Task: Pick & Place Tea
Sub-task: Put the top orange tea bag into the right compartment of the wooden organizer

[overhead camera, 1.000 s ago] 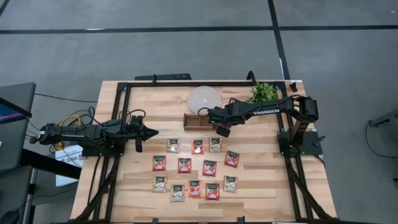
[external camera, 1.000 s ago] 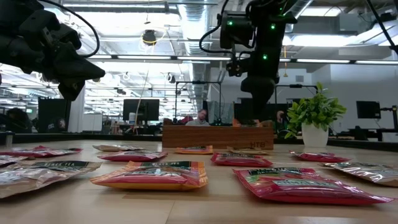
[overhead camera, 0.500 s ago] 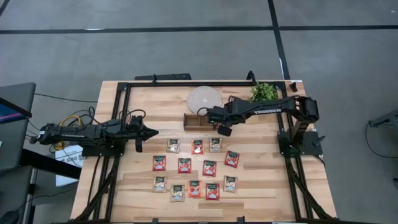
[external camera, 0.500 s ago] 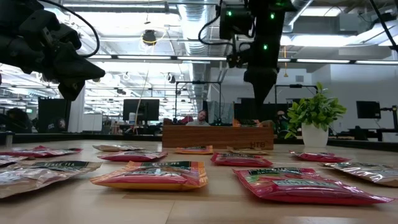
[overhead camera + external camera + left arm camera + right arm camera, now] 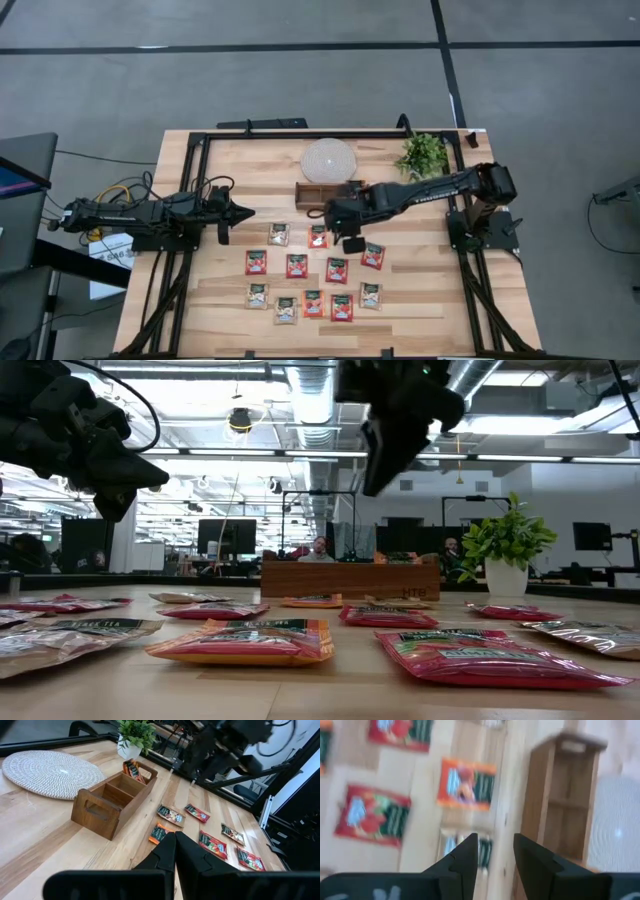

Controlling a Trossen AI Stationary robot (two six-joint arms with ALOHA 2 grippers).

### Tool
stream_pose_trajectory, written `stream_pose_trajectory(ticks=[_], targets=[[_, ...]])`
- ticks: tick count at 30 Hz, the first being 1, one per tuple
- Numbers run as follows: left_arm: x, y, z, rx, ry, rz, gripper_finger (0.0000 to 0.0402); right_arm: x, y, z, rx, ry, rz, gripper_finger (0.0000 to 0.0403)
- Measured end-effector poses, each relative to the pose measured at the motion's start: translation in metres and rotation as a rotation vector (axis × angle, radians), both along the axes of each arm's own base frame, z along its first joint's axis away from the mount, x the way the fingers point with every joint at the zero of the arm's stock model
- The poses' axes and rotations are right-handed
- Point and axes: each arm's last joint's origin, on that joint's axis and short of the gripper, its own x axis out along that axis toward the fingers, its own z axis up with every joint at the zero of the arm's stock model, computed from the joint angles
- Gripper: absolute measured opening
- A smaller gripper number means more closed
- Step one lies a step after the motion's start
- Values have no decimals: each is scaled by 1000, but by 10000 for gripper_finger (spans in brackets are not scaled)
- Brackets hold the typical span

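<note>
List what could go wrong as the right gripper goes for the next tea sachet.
1. The tea sachets lie close together in rows, so the open right gripper, now above the top row, may nudge or pinch a neighbour as well.
2. They are flat on the table, so the fingers could slide over one without catching it.
3. The wooden tray stands just behind that row; a low swing might knock it.

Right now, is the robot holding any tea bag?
No. The right pincer is open and empty above the sachets; the left pincer is shut on nothing.
</note>
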Motion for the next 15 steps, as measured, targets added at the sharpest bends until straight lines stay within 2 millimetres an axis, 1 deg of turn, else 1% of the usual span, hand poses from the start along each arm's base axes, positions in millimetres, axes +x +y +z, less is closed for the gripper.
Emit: stream_pose_trajectory(ticks=[7,15], targets=[[0,0,0,0,0,0,0,5,5,2,8,-59,11,116],[0,0,0,0,0,0,0,12,4,6,76,-139,13,116]])
